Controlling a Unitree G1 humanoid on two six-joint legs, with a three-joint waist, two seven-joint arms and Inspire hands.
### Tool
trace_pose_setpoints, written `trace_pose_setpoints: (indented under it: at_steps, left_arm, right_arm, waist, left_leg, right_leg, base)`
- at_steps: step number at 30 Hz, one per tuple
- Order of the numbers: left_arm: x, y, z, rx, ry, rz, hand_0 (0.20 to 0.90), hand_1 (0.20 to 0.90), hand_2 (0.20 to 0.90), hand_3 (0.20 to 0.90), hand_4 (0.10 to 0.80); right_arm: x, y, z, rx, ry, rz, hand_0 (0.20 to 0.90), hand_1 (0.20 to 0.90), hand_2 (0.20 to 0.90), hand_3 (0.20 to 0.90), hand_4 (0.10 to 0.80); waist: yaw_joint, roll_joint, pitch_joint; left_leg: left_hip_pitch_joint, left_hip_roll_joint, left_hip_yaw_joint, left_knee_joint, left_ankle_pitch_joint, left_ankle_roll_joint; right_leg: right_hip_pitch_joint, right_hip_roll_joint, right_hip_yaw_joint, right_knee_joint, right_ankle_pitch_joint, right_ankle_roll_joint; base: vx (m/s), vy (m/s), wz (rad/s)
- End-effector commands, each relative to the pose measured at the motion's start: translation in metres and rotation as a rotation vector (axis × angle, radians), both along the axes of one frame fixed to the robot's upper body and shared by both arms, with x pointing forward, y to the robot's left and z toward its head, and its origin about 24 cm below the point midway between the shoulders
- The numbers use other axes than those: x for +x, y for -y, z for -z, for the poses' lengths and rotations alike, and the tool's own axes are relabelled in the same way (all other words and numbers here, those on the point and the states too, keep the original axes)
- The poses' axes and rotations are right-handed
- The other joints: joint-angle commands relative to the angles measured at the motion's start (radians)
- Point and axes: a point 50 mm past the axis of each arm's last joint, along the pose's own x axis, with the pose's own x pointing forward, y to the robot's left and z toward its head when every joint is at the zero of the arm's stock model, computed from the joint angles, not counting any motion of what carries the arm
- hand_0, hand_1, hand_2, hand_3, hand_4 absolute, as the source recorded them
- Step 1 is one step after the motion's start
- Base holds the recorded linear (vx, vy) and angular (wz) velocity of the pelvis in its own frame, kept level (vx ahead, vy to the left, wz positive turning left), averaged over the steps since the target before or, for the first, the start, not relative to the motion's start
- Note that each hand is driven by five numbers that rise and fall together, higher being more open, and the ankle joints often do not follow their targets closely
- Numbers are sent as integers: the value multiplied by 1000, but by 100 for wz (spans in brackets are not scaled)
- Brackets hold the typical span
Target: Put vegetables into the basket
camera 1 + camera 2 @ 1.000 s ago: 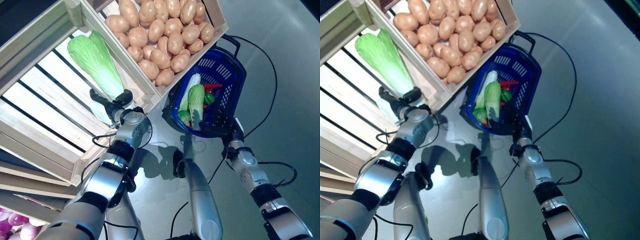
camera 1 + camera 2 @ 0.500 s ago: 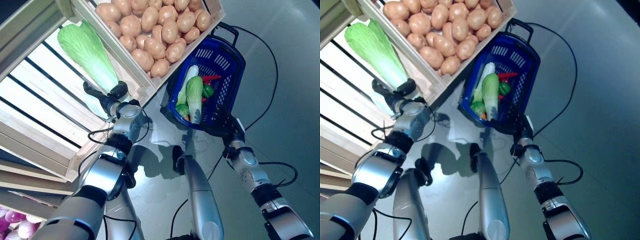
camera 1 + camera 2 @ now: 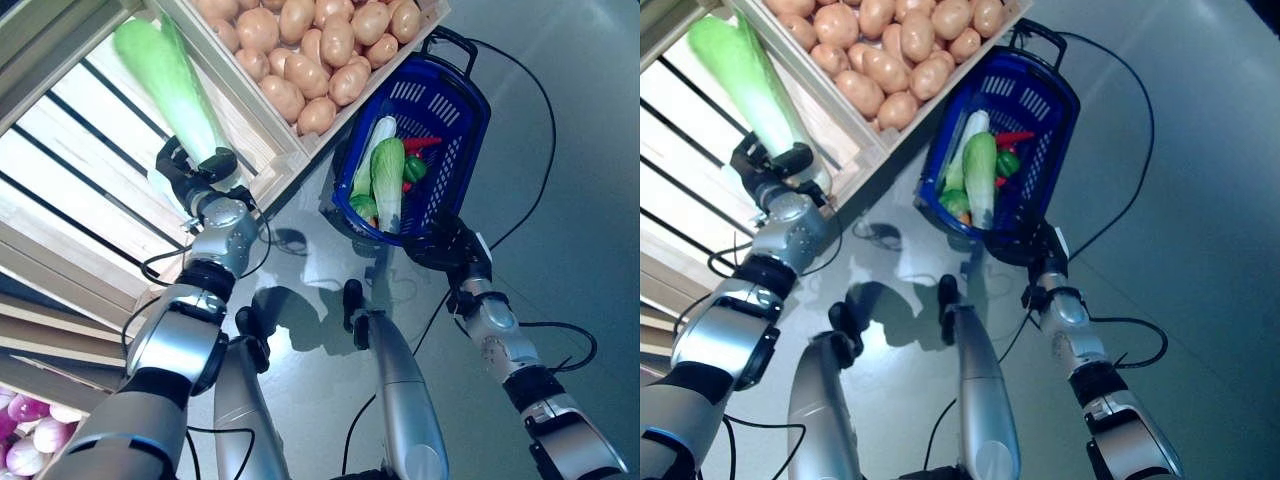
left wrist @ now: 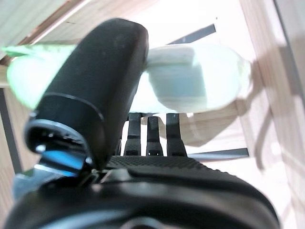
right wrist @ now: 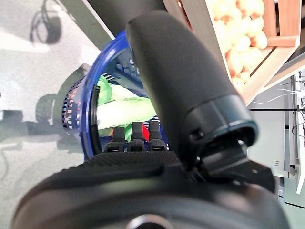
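A long green napa cabbage (image 3: 165, 80) lies in the slatted wooden crate (image 3: 70, 170) at the left. My left hand (image 3: 195, 178) is at its pale base. In the left wrist view the base (image 4: 190, 86) lies between the thumb (image 4: 95, 71) and the straight fingers (image 4: 150, 138). The blue basket (image 3: 470, 120) stands on the floor at the right. It holds a green cabbage (image 3: 388, 185), a pale long vegetable (image 3: 372, 160), a red pepper (image 3: 425, 145) and a green pepper (image 3: 415, 170). My right hand (image 3: 445, 245) is open at the basket's near rim (image 5: 88, 119).
A wooden crate of potatoes (image 3: 320, 50) stands between the slatted crate and the basket, its corner close to the basket's rim. Grey floor (image 3: 560, 200) lies open to the right of the basket.
The whole view has shifted, so the camera moved. My left hand has reached a little further onto the cabbage's base. My right hand stays by the basket's rim.
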Motion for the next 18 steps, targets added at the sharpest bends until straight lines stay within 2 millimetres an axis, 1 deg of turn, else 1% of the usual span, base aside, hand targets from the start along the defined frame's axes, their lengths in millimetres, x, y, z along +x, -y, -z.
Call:
trace_pose_setpoints:
  at_steps: [1, 4, 6, 10, 13, 16, 18]
  left_arm:
    - [8, 24, -30, 59, 112, 153, 300, 300, 300, 300, 400]
    - [8, 23, -27, 51, 102, 139, 300, 300, 300, 300, 400]
    - [7, 18, -23, 50, 87, 124, 300, 300, 300, 300, 400]
    - [5, 10, -11, 43, 61, 105, 300, 300, 300, 300, 400]
    - [2, 3, -3, 36, 46, 99, 300, 300, 300, 300, 400]
    - [-1, -2, 7, 33, 31, 99, 300, 300, 300, 300, 400]
    - [-4, -5, 18, 21, 16, 109, 300, 300, 300, 300, 400]
  right_arm:
    - [4, 12, -42, 37, 218, 20, 900, 900, 900, 900, 800]
    - [3, 11, -39, 42, 213, 19, 900, 900, 900, 900, 800]
    - [3, 11, -37, 49, 205, 19, 900, 900, 900, 900, 800]
    - [1, 10, -33, 65, 195, 26, 900, 900, 900, 900, 800]
    - [-1, 14, -31, 64, 188, 34, 900, 900, 900, 900, 800]
    - [-4, 16, -25, 68, 173, 39, 900, 900, 900, 900, 800]
    - [-6, 18, -20, 74, 152, 45, 900, 900, 900, 900, 800]
  waist:
    - [-26, 6, 5]
    - [-25, 6, 5]
    - [-23, 4, 5]
    - [-15, 2, 5]
    - [-9, 2, 4]
    - [-4, 3, -16]
    - [2, 6, -43]
  left_leg:
    - [77, 18, 46, -26, -33, 14]
    - [96, 19, 50, -35, -32, 13]
    - [124, 21, 53, -47, -30, 12]
    - [206, 24, 63, -89, -19, 4]
    - [274, 24, 72, -119, -10, -2]
    - [317, 23, 81, -141, -5, -5]
    - [356, 21, 88, -165, 1, -7]
  right_leg:
    - [90, -8, 1, 83, -15, -36]
    - [106, -10, -1, 75, -16, -36]
    - [134, -13, -5, 60, -16, -36]
    - [217, -17, -15, 15, -15, -35]
    - [288, -21, -25, -18, -16, -37]
    - [329, -26, -31, -36, -20, -38]
    - [367, -31, -36, -53, -25, -40]
  base:
    - [-2, 1, -22]
    - [5, 3, 11]
    - [0, 0, 0]
    - [34, -7, -1]
    - [53, 12, -4]
    - [61, 18, 0]
    - [98, 21, 2]
